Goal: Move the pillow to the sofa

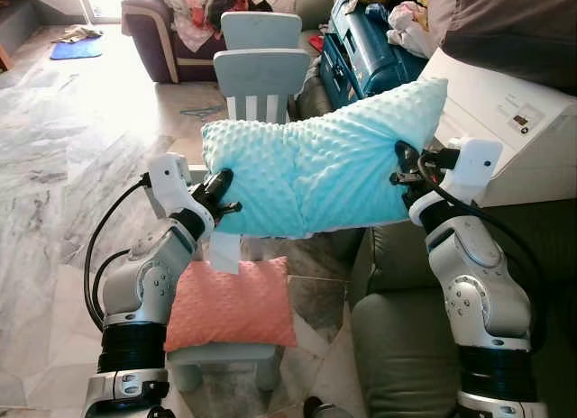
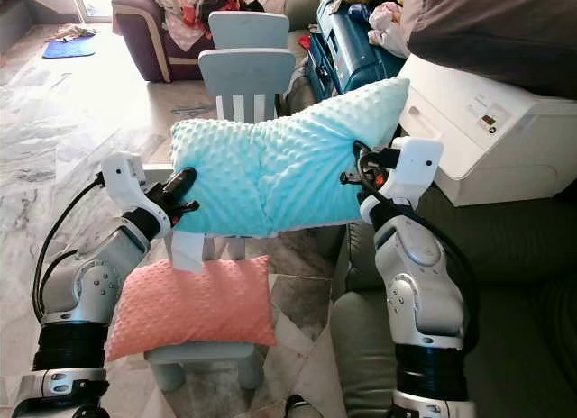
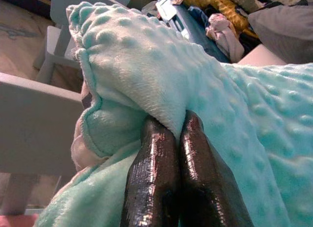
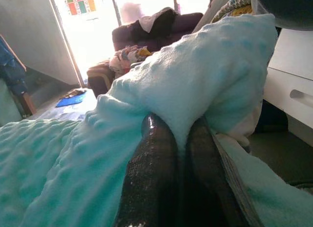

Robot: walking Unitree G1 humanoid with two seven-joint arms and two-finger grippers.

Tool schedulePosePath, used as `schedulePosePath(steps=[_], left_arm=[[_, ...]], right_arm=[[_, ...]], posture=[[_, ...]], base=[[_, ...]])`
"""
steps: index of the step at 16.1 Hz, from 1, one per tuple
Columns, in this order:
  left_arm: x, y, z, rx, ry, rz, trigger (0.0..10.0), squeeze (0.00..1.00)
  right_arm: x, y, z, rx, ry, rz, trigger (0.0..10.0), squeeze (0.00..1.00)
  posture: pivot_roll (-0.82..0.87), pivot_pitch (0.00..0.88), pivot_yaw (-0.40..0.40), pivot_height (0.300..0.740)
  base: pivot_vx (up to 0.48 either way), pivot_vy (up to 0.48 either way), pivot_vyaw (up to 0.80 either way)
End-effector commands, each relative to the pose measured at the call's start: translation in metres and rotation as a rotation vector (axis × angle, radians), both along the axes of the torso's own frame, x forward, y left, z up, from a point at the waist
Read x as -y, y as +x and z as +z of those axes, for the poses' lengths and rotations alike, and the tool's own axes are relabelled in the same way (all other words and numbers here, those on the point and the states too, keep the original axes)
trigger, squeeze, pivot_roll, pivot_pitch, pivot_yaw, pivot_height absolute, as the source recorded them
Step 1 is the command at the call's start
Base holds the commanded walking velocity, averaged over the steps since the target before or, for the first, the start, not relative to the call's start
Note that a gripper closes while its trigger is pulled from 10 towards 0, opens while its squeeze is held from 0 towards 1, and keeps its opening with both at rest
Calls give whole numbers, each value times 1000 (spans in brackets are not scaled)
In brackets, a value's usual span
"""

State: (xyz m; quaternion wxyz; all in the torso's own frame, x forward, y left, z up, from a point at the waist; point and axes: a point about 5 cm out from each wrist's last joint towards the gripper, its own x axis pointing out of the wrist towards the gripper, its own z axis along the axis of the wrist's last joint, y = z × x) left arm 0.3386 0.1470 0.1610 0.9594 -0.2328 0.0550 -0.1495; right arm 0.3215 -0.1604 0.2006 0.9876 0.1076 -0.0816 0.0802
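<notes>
A light turquoise dotted pillow (image 1: 315,166) hangs in the air between my two arms, above a small grey chair. My left gripper (image 1: 221,195) is shut on the pillow's left edge, its black fingers (image 3: 161,178) pinching a fold of the fabric. My right gripper (image 1: 403,177) is shut on the right edge, with fabric squeezed between its fingers (image 4: 156,183). The pillow's right corner tilts upward. A dark green sofa (image 1: 397,328) lies below and to the right of my right arm.
A coral pillow (image 1: 233,303) lies on the small grey chair (image 1: 225,355) beneath. Two more grey chairs (image 1: 261,67) stand ahead. A white appliance (image 1: 514,130) sits on the right, a blue case (image 1: 365,53) behind it, and a purple couch (image 1: 158,35) with clothes far back. Marble floor (image 1: 54,184) opens to the left.
</notes>
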Motion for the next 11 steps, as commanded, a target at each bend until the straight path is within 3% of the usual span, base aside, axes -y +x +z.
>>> schedulePosePath(steps=[1, 11], left_arm=[[2, -2, 4, 15, -9, -20, 0, 0], [6, -3, 3, 6, -6, -51, 0, 0]], right_arm=[[-2, -3, 11, 43, -5, 18, 0, 0], [-2, -1, 12, 43, -11, 26, 0, 0]], posture=[[-158, 90, -31, 740], [-158, 85, -36, 740]], base=[[0, 461, 0], [0, 462, 0]])
